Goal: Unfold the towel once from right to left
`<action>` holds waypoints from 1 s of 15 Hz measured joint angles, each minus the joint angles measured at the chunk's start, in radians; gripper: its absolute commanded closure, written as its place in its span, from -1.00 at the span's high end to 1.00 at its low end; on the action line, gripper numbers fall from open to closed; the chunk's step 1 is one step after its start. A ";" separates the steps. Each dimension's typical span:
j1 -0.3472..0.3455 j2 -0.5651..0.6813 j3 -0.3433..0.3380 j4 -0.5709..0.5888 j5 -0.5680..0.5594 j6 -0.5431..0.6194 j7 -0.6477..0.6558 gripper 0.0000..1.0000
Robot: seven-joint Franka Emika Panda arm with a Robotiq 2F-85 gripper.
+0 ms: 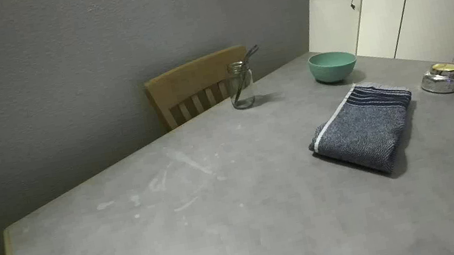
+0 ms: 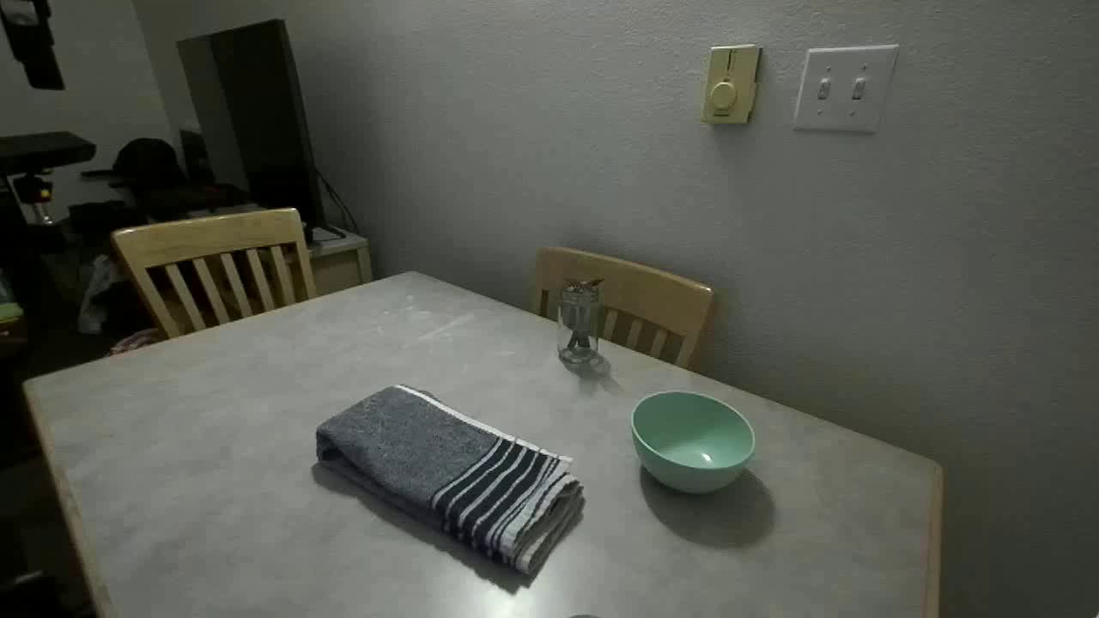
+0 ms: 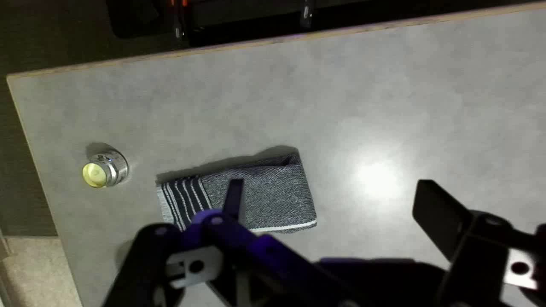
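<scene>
Towel (image 1: 363, 131) lies folded on the table (image 1: 270, 213); the end effector (image 3: 332, 200) stands spread apart.

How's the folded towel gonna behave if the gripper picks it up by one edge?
The towel will probably droop, since its folds look soft and rounded. Its textured weave suggests it shouldn't slip easily. Layers show stacked at the striped end, so a pinch there might catch several.

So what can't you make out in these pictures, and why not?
Wrist view: part of the towel, hidden behind the gripper.
Both exterior views: the items in the glass jar, too small to identify.
An exterior view: some object, cut off by the bottom edge.
</scene>
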 measured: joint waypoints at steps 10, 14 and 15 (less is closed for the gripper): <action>0.014 0.004 -0.246 -0.009 0.106 -0.068 -0.282 1.00; 0.003 0.020 -0.391 -0.010 0.162 -0.117 -0.448 1.00; 0.003 0.020 -0.404 -0.010 0.168 -0.120 -0.464 1.00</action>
